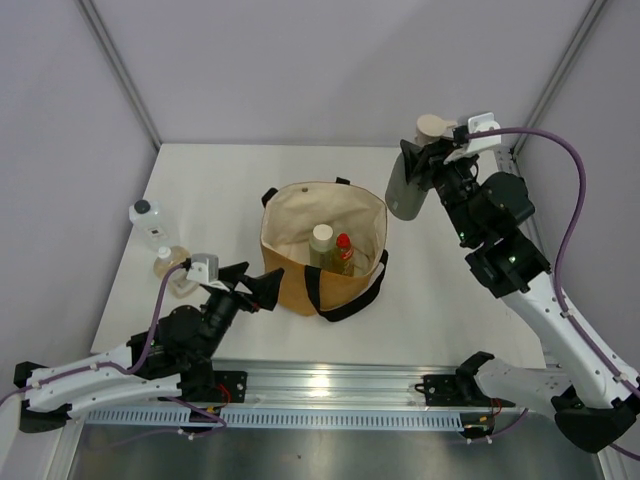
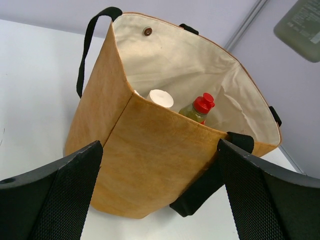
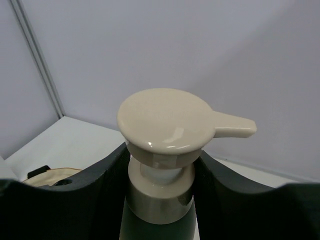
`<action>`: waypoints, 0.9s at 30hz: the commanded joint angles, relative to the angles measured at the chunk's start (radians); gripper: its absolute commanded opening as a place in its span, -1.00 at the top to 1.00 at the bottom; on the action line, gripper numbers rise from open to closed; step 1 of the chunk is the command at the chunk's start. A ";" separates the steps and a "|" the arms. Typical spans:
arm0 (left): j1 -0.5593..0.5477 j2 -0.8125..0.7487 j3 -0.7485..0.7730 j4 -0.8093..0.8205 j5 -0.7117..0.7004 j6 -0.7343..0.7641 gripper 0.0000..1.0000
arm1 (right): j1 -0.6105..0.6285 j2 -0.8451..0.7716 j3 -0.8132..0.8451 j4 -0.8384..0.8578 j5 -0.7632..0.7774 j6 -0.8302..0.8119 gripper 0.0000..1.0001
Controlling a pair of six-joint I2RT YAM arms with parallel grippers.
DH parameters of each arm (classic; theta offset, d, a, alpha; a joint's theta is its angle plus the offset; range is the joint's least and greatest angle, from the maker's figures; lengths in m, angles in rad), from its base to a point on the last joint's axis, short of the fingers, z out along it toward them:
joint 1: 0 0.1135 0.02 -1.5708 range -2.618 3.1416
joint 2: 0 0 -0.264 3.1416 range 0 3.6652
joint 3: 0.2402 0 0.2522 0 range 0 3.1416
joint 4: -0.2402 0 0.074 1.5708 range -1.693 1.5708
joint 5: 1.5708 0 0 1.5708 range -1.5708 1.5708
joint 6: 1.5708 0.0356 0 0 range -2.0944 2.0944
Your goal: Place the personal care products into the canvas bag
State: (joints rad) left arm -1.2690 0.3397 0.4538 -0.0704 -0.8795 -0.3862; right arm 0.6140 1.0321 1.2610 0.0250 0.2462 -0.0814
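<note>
The tan canvas bag (image 1: 300,285) stands open mid-table, with black straps and cream lining. Inside it are a yellow bottle with a red cap (image 1: 344,250) and a bottle with a white cap (image 1: 321,238); both also show in the left wrist view, the red cap (image 2: 203,104) beside the white cap (image 2: 161,98). My right gripper (image 1: 432,160) is shut on the neck of the grey-green bottle with a beige pump cap (image 3: 162,122), holding it in the air just right of the bag. My left gripper (image 1: 255,288) is open and empty, facing the bag's near left corner (image 2: 150,165).
A clear square bottle with a black cap (image 1: 148,222) and an amber round bottle with a white cap (image 1: 172,268) stand at the table's left edge, behind my left arm. Grey walls enclose the table on three sides.
</note>
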 commanded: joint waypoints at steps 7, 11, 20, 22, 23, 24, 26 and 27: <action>0.003 0.007 0.000 0.015 -0.036 0.018 -0.99 | 0.147 0.066 0.175 0.081 -0.082 -0.047 1.00; 0.002 -0.001 0.000 0.017 -0.035 0.018 -0.99 | 0.176 0.121 0.146 0.113 -0.111 -0.018 1.00; 0.002 -0.010 -0.009 0.021 -0.036 0.021 -0.98 | 0.237 0.224 -0.012 0.355 -0.189 0.049 1.00; 0.002 -0.011 -0.006 0.017 -0.041 0.020 -0.98 | 0.253 0.240 -0.058 0.427 -0.197 0.074 1.00; 0.002 -0.013 -0.004 0.014 -0.041 0.017 -0.99 | 0.254 0.255 -0.072 0.447 -0.202 0.077 1.00; 0.003 -0.018 -0.006 0.012 -0.042 0.017 -0.98 | 0.268 0.266 -0.087 0.492 -0.203 0.077 1.00; 0.002 -0.022 -0.010 0.015 -0.042 0.017 -0.99 | 0.285 0.301 -0.126 0.535 -0.187 0.077 1.00; 0.002 -0.024 -0.012 0.017 -0.042 0.017 -0.99 | 0.291 0.313 -0.135 0.571 -0.177 0.077 1.00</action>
State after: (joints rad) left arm -1.2690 0.3286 0.4526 -0.0704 -0.9016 -0.3828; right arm 0.8764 1.3182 1.1435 0.3553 0.0765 -0.0467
